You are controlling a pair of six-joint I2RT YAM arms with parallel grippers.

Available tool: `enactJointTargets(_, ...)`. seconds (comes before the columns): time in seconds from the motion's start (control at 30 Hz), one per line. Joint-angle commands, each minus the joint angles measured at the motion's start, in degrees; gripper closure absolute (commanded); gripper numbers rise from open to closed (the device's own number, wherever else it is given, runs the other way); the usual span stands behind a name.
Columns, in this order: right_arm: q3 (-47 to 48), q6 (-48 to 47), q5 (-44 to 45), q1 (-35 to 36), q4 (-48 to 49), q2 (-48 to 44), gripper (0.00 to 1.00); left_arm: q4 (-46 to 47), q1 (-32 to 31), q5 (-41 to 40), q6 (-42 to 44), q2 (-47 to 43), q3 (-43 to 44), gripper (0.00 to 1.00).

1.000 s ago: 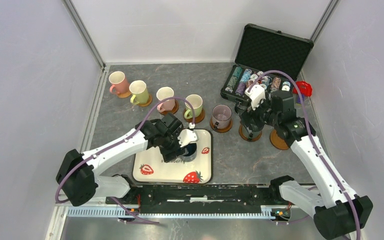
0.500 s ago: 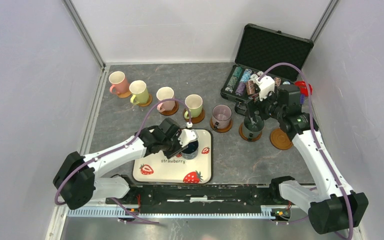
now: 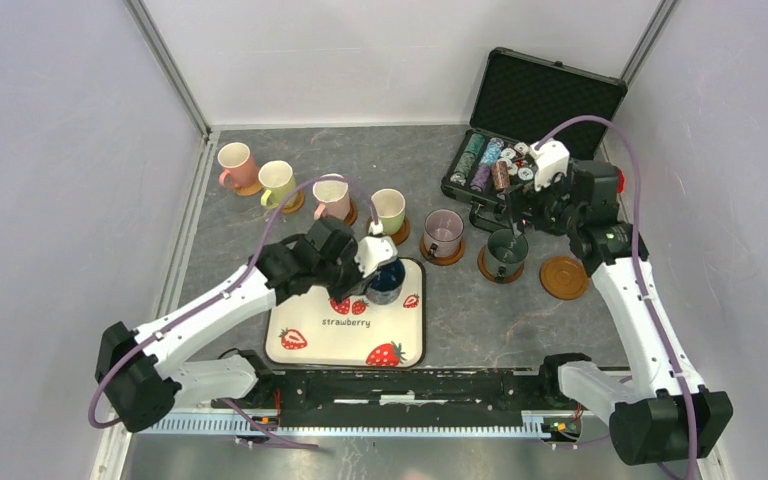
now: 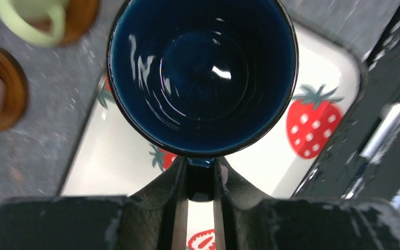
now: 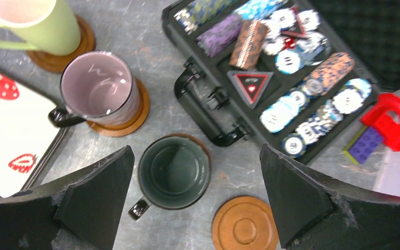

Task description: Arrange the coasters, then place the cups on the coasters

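My left gripper (image 4: 200, 167) is shut on the handle of the dark blue cup (image 4: 202, 73), which hangs over the far edge of the strawberry tray (image 3: 305, 345). In the top view the dark blue cup (image 3: 385, 283) sits just right of the left gripper (image 3: 368, 266). My right gripper (image 5: 195, 151) stands wide open, above the dark grey-green cup (image 5: 174, 172) that rests on a coaster (image 3: 500, 268). An empty orange-brown coaster (image 5: 245, 224) lies just right of it. The mauve cup (image 3: 444, 230) and several other cups stand on coasters in a row from the far left to the middle.
An open black case of poker chips (image 3: 535, 120) stands at the back right, close behind the right gripper (image 3: 522, 208). A red piece (image 5: 390, 122) lies beside the case. Grey walls close in both sides.
My left gripper has closed on the dark blue cup's handle and lifted the cup toward the tray's far edge. The right gripper has drawn up and back from the grey-green cup, still open.
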Motion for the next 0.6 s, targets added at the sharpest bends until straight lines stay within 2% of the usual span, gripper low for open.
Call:
enactJointTargets(0.0,6.4,0.7,-1.5,-3.8,3.2,0.8,0.02,0.2,-2.3,5.9,-4.6,1.8,17.5,0.98)
enactJointTargets(0.23,15.0,2.7,-4.4,-13.4,2.2,5.2,0.02,-5.7,-7.5,5.2,-7.3,15.9,40.3,0.98)
enactJointTargets(0.43,22.3,7.3,-10.3,-26.3,2.3,12.2,0.02,-2.7,-12.2,1.7,-10.9,30.1,56.6,0.98)
enactJointTargets(0.57,25.9,6.2,-13.0,-34.4,0.1,15.7,0.02,0.6,-15.4,0.1,-11.2,40.0,65.7,0.98)
